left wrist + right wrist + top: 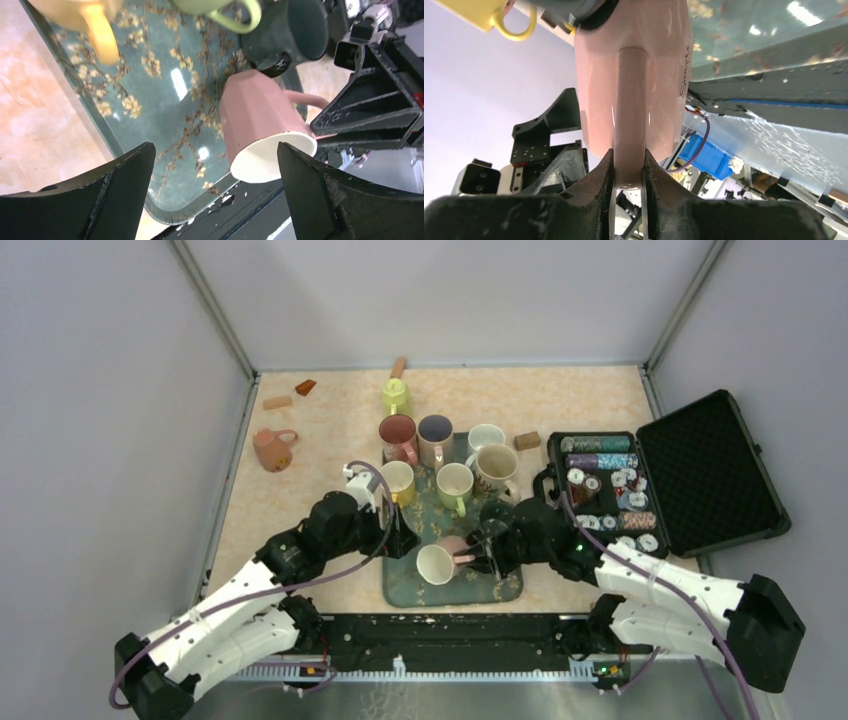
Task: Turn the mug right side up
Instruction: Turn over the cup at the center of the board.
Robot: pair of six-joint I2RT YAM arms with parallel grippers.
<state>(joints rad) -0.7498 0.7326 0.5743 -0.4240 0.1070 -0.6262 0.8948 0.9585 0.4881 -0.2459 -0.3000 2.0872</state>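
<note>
Far left on the beige worktop [330, 425] there's a small terracotta mug [272, 450] off on its own, well apart from everything else. Next along, the left tool [215, 155] hangs with its jaws spread wide, gripping nothing, over the near-left part of the teal rectangular tray with the blossom pattern [500, 585]. A cluster of upright mugs [455, 483] crowds the tray's far end. The pink faceted mug with the white inside [440, 560] is at the near end of the tray, tipped on its side, mouth facing the arm bases, handle poking out to the right. The right tool [629, 167] is clamped tight on that handle. Honestly can't tell if the mug's touching the tray or not. Far right sits an open black case of poker chips [600, 490].
</note>
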